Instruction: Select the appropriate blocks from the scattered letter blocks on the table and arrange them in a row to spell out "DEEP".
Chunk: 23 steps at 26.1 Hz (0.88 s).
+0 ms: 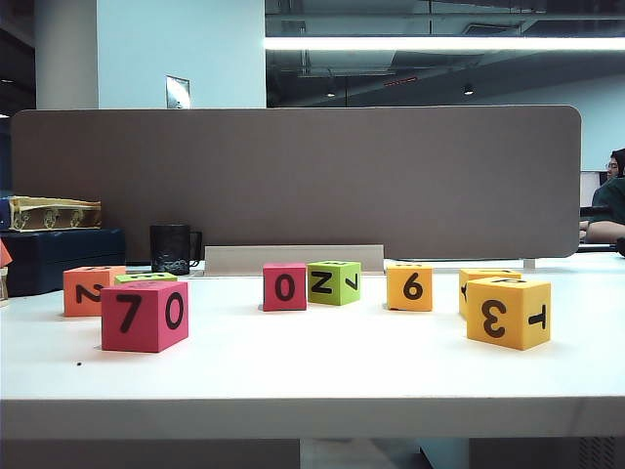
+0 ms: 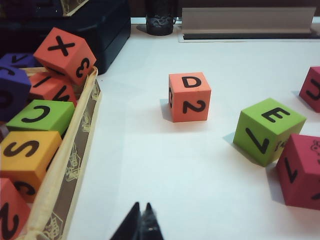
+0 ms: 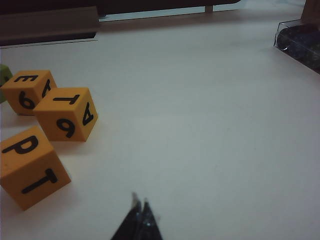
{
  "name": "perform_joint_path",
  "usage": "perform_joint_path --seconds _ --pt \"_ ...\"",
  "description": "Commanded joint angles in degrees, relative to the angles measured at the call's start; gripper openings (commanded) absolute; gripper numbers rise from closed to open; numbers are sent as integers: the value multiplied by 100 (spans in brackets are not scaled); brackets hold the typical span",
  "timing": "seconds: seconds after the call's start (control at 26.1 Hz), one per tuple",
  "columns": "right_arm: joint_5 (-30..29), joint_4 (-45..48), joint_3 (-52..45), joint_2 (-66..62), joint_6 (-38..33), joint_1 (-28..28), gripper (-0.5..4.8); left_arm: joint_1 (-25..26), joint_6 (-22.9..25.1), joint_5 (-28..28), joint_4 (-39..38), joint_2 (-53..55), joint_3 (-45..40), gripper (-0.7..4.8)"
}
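Observation:
Letter blocks lie scattered on the white table [image 1: 312,376]. In the left wrist view an orange cube [image 2: 189,96] shows D on top and 2 in front, and a lime-green cube [image 2: 268,130] shows E on top and 7. In the right wrist view one yellow-orange cube [image 3: 27,91] shows E and 6, and another [image 3: 30,166] shows P and T. My left gripper [image 2: 141,206] is shut and empty, well short of the orange cube. My right gripper [image 3: 139,201] is shut and empty, beside the P cube. Neither gripper shows in the exterior view.
A large red cube [image 1: 145,315] with 7 and 0 stands front left, and a small red 0 cube [image 1: 284,286] and a green Z cube [image 1: 334,282] stand mid-table. A yellow-orange T/9 cube [image 3: 66,113] stands between the E and P cubes. A basket [image 2: 75,150] of blocks stands far left, a black mug [image 1: 171,248] behind.

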<state>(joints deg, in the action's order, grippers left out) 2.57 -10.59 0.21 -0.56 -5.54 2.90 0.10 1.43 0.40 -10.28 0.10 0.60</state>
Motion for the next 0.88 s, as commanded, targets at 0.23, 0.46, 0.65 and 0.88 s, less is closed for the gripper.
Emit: perform_joint_path --seconds 0.23,0.46,0.65,0.88 --pt "11 50 -15 72 -4 4 -1 -9 -101 -22 -37 7 -7 -5" --pt "2 50 -15 72 -15 4 -1 -9 -107 -20 -37 7 -7 -5" --pt "-17 103 -13 72 -55 4 -1 -9 -376 -22 -24 7 -7 -5" --pt "-457 232 0 72 -83 7 -1 -9 -511 -39 -35 7 -7 -6"
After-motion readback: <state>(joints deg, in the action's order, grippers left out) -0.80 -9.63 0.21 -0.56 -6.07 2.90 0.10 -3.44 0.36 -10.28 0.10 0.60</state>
